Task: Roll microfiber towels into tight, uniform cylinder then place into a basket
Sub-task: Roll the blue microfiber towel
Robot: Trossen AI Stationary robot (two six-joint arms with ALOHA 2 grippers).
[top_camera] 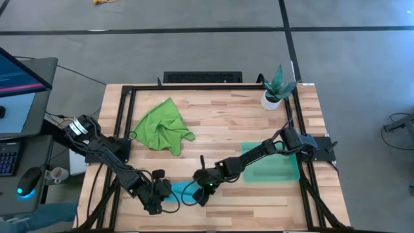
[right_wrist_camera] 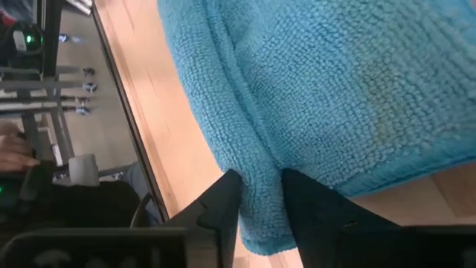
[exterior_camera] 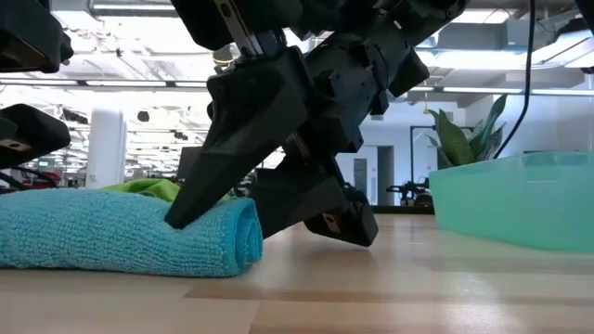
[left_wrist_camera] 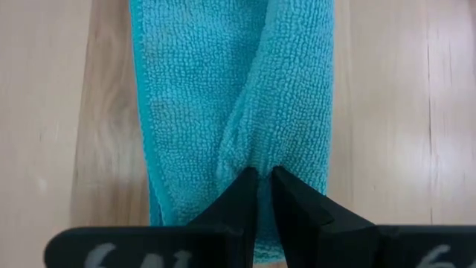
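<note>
The blue towel [top_camera: 173, 191] lies rolled near the table's [top_camera: 220, 110] front edge, with the left gripper [left_wrist_camera: 259, 195] pinched nearly shut on a fold at one end and the right gripper [right_wrist_camera: 260, 197] at the other end, its fingers slightly parted astride the rolled edge. Soft, light and limp, the roll will likely sag or unwind, so it wants holding at both ends. The lime green towel [top_camera: 162, 126] lies crumpled towards the back left, and the basket [top_camera: 275, 165] sits by the right edge.
</note>
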